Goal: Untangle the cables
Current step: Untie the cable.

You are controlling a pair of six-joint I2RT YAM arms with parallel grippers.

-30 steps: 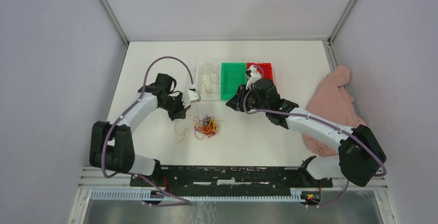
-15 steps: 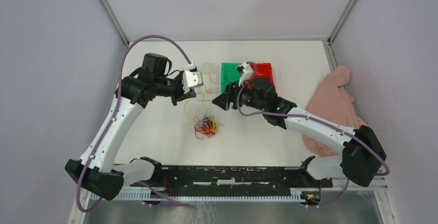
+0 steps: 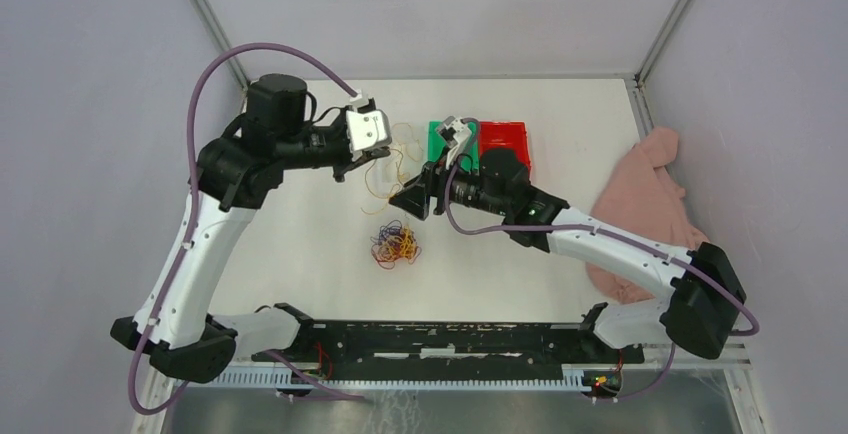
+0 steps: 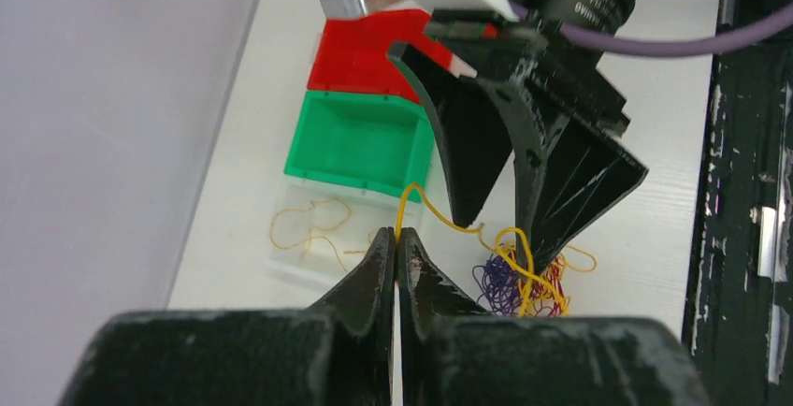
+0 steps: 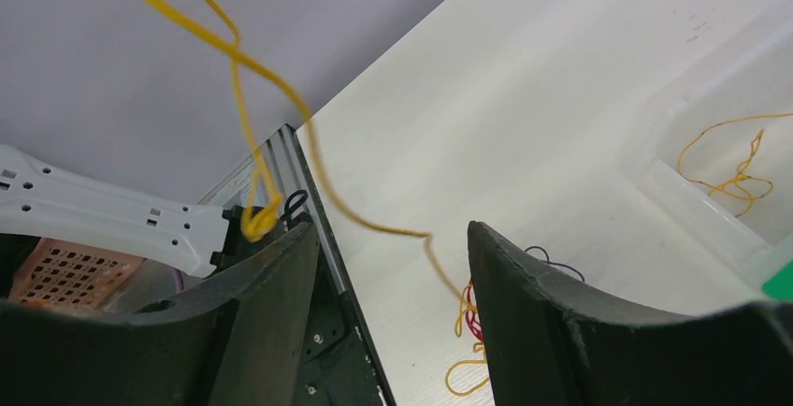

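Observation:
A tangle of yellow, red and dark purple cables [image 3: 397, 245] lies on the white table; it also shows in the left wrist view [image 4: 524, 284]. My left gripper [image 3: 372, 162] is raised above the table and shut [image 4: 396, 238] on a yellow cable [image 4: 439, 214], which runs down into the tangle. My right gripper [image 3: 414, 197] is open and empty [image 5: 393, 238], hovering just behind the tangle. The stretched yellow cable [image 5: 281, 88] crosses in front of it, between its fingers, without touching them.
A clear tray [image 3: 391, 132] holding a loose yellow cable stands at the back, with a green bin [image 3: 437, 144] and a red bin [image 3: 505, 140] to its right. A pink cloth [image 3: 650, 194] lies at the right edge.
My left gripper has risen and moved back and to the right, drawing the yellow cable up out of the tangle. My right gripper has moved left, toward the tangle, still open.

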